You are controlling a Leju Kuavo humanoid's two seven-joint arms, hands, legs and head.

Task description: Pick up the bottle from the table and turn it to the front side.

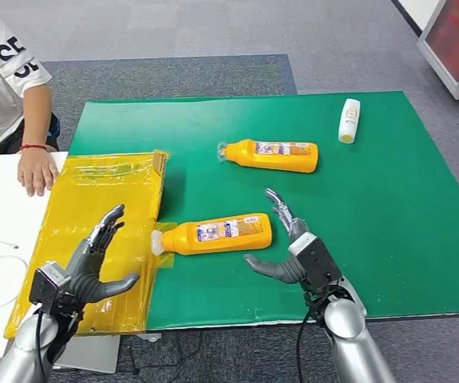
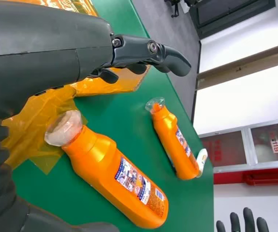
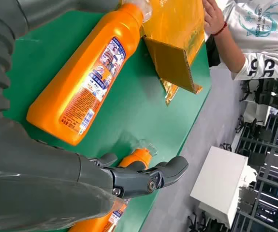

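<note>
While both hands hang open above the tabletop [image 1: 395,263], the near orange bottle [image 1: 218,233] lies flat on its side on the green mat, untouched. Its long axis runs almost straight across the robot's front, the pale wrapped cap toward the robot's left and resting at the edge of the yellow taped cardboard [image 1: 94,231], the flat base toward the right. A printed label faces up along its body.

The right hand [image 1: 286,247] hovers just beside the bottle's base, fingers [image 1: 279,206] spread apart and holding nothing, the thumb reaching toward the bottle without touching it. The left hand [image 1: 91,259] hangs over the yellow cardboard, its fingers likewise apart and empty; in the left wrist view the bottle's cap sits below its fingers and above its thumb.

A second orange bottle [image 1: 271,155] lies farther out on the mat, also on its side, cap to the left, roughly parallel to the first. A small white bottle [image 1: 349,120] lies near the mat's far right corner. At the far left a person's hand [image 1: 36,169] rests on the white surface beside the cardboard.
</note>
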